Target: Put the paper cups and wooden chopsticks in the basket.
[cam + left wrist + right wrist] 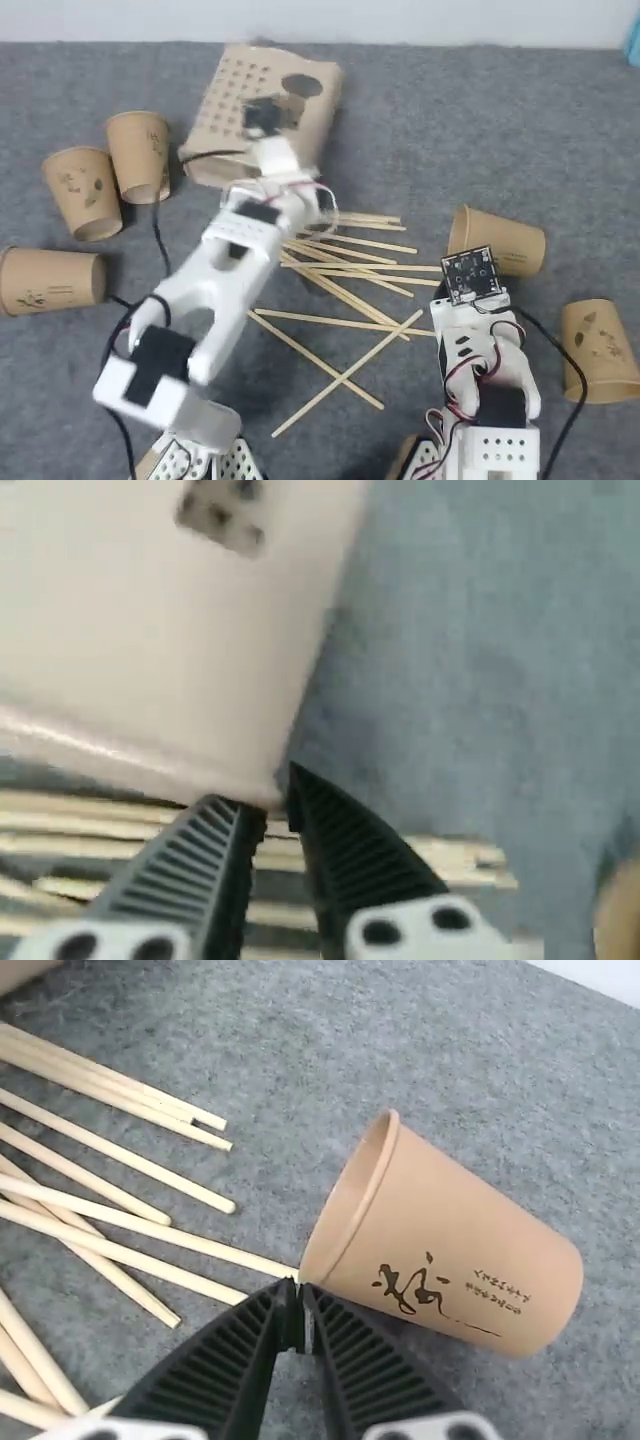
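- Three paper cups (82, 192) lie on their sides at the left of the grey desk (500, 120).
- The left claw (272, 795), nearly closed, holds the edge of the tipped-over basket (225, 120).
- Loose wooden chopsticks (350, 270) lie scattered mid-desk.
- The right claw (298, 1305), pressed together and empty, sits right at the rim of a fallen cup (450, 1250).
- The last cup (600, 350) lies far right.
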Robot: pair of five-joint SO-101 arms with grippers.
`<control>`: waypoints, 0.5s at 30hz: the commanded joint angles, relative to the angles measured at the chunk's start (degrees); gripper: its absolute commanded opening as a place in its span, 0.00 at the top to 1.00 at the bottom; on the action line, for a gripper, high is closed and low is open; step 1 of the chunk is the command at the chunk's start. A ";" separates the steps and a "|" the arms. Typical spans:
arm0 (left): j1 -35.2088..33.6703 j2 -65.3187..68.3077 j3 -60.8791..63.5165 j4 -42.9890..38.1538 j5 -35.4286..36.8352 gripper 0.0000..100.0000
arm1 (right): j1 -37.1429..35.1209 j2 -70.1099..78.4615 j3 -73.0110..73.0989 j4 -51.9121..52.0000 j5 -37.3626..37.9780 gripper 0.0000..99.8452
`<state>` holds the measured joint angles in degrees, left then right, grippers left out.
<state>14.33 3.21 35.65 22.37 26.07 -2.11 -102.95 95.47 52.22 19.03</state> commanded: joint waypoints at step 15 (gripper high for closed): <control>8.53 -35.25 30.37 -15.21 -33.23 0.99 | 0.40 -0.84 0.88 -0.40 0.79 0.99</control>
<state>22.59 -25.80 65.36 9.54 -3.74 -2.11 -102.95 95.47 52.22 19.03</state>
